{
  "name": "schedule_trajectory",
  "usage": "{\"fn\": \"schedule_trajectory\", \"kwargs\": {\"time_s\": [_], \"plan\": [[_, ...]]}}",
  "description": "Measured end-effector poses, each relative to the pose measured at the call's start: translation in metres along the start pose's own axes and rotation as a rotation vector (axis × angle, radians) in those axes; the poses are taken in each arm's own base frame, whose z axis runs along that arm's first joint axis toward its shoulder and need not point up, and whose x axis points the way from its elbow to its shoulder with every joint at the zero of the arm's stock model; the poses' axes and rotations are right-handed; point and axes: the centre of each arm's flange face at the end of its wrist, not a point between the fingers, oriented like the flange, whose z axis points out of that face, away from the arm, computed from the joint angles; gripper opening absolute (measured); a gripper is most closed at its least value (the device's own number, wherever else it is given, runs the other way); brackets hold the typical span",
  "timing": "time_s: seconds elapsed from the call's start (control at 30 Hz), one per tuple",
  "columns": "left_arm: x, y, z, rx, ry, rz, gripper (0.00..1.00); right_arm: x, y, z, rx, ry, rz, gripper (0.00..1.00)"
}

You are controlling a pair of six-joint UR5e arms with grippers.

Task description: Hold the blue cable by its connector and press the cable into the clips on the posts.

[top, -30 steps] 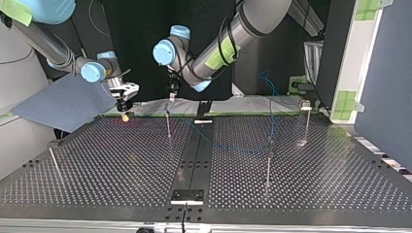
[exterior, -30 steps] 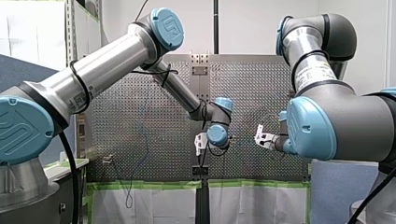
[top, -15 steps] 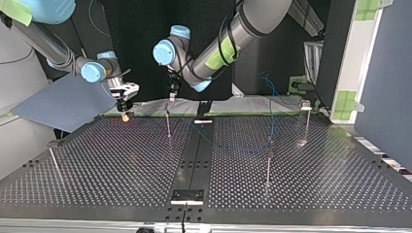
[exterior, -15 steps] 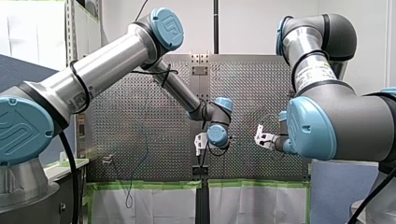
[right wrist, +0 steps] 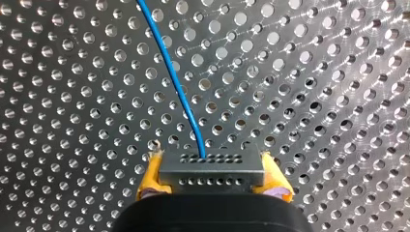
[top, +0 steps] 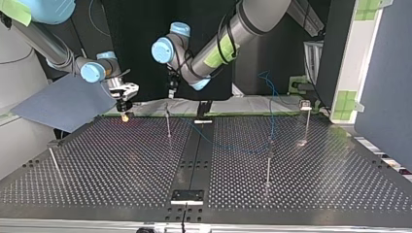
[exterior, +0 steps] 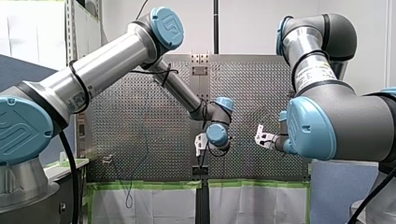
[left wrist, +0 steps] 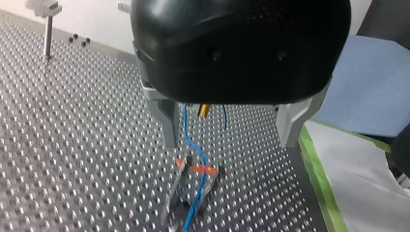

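Right wrist view: right gripper (right wrist: 212,180), yellow pads closed on the grey connector (right wrist: 212,169). Blue cable (right wrist: 176,87) is thin and limp, leaving the connector's face and running ahead over the perforated table (right wrist: 314,96).
Left wrist view: left gripper (left wrist: 229,128), metal fingers spread wide, holding nothing. The cable passes between them into the orange-tipped clip (left wrist: 196,170) just beneath.
Step, judged: seating at this clip.
Next move calls for tension from the connector end and alignment over another post's clip.
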Motion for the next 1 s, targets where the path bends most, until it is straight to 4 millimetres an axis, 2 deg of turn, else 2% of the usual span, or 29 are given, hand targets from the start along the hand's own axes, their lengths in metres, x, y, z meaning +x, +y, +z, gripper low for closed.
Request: {"fn": "schedule_trajectory", "kwargs": {"time_s": [0.23, 1.0], "plan": [[-0.016, -0.004, -0.021, 0.012, -0.046, 0.004, 1.0, 0.001, 0.001, 0.001, -0.001, 0.003, -0.003, 0.0], [-0.081, 0.026, -0.081, -0.049, -0.251, -0.122, 1.0, 0.002, 0.0, 0.002, 0.0, 0.002, -0.003, 0.0]]}}
